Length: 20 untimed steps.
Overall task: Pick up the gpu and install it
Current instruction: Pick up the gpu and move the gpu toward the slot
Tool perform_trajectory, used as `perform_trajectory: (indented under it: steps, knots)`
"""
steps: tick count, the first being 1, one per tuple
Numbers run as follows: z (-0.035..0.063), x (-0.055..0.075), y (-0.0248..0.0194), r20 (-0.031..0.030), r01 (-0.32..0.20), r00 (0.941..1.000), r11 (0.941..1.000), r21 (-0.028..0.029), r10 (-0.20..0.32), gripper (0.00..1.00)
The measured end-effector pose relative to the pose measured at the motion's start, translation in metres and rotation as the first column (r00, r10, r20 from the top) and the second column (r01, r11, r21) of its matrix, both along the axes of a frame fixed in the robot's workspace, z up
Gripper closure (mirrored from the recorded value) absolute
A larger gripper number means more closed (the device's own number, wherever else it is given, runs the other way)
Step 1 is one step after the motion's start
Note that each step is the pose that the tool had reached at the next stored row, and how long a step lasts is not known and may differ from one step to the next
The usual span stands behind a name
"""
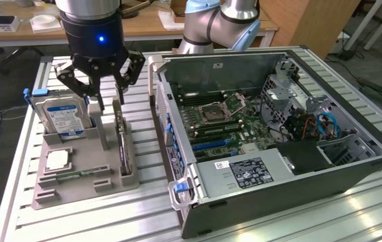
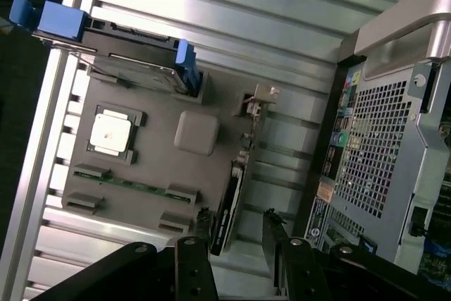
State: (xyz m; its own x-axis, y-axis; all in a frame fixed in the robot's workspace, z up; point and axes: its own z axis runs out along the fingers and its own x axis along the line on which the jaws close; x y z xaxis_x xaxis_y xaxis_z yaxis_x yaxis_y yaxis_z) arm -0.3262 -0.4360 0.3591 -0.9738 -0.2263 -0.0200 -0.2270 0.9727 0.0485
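Observation:
The gpu (image 1: pixel 122 143) stands on edge in a slot of the grey holder tray (image 1: pixel 83 187), a thin dark card with a silver bracket at one end. In the wrist view the gpu (image 2: pixel 236 174) runs from its bracket down between my two fingers (image 2: pixel 203 225). My gripper (image 1: pixel 107 98) hangs open directly over the card's far end, one finger on each side of it, with a gap to the card on both sides. The open computer case (image 1: pixel 265 131) lies to the exterior view's right, its motherboard (image 1: pixel 221 118) exposed.
On the same tray (image 2: pixel 162 167) a silver hard drive with a blue label (image 1: pixel 63 118) stands just beside the gripper. A CPU (image 1: pixel 56 160) lies flat and a RAM stick (image 1: pixel 76 175) stands on edge nearer the front. The case wall (image 1: pixel 164 116) rises close beside the tray.

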Motion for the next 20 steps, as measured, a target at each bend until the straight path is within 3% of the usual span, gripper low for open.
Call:
perform_trajectory:
  steps: [7, 20]
  knots:
    - [-0.0045, 0.0001, -0.0063, -0.0001, -0.002, 1.0000, 1.0000, -0.0001, 0.002, 0.57]
    - [-0.0105, 0.0039, -0.0075, 0.0000, -0.003, 1.0000, 1.0000, 0.0000, 0.003, 0.57]
